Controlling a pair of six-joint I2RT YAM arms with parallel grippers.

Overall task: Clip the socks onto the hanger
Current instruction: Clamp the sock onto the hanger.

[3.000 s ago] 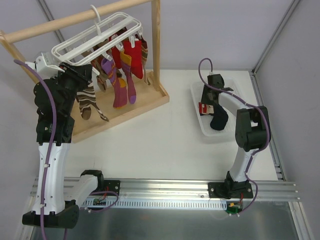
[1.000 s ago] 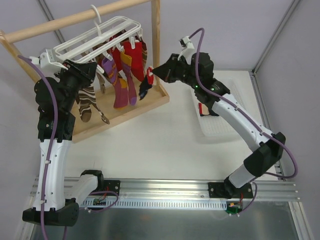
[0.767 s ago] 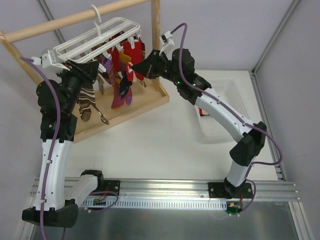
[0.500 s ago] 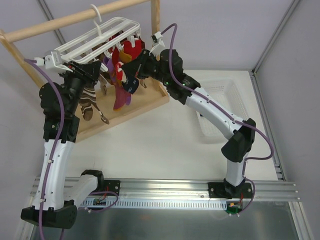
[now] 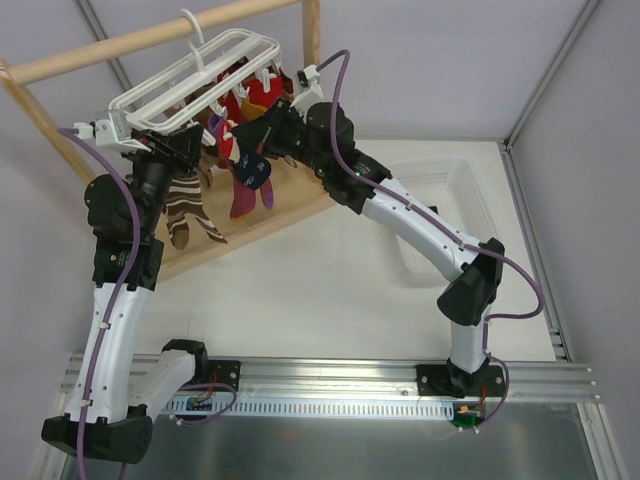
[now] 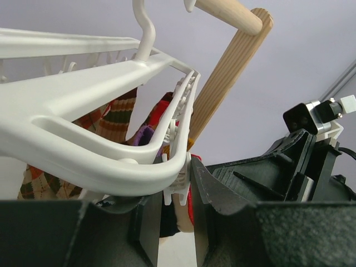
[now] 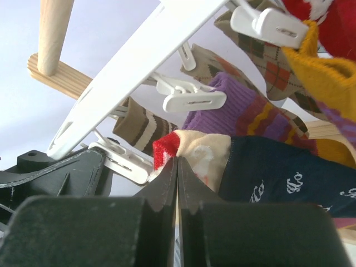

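The white hanger (image 5: pixel 190 75) hangs from the wooden rail with several socks clipped under it: a brown-white striped one (image 5: pixel 185 205), a purple one (image 5: pixel 240 195) and a red one (image 5: pixel 262 95). My left gripper (image 5: pixel 200 148) is shut on a white clip (image 6: pixel 175 189) at the hanger's (image 6: pixel 83 150) front corner. My right gripper (image 7: pixel 177 161) is shut on the red-and-cream cuff (image 7: pixel 194 153) of a dark navy sock (image 7: pixel 278 172). It holds that cuff just beside the clip (image 7: pixel 125 161) that the left fingers (image 7: pixel 61 169) squeeze. From above, the navy sock (image 5: pixel 252 172) dangles below the right gripper (image 5: pixel 243 150).
The wooden rail stand (image 5: pixel 150 38) has an upright post (image 5: pixel 312 60) and a base board (image 5: pixel 290 205) under the hanging socks. A white mesh basket (image 5: pixel 450 220) sits on the table at the right. The right arm stretches diagonally across the table's middle.
My right arm has lifted the navy sock out of the basket and swung it left to the hanger's front clips. The left gripper has shifted a little and stays on its clip.
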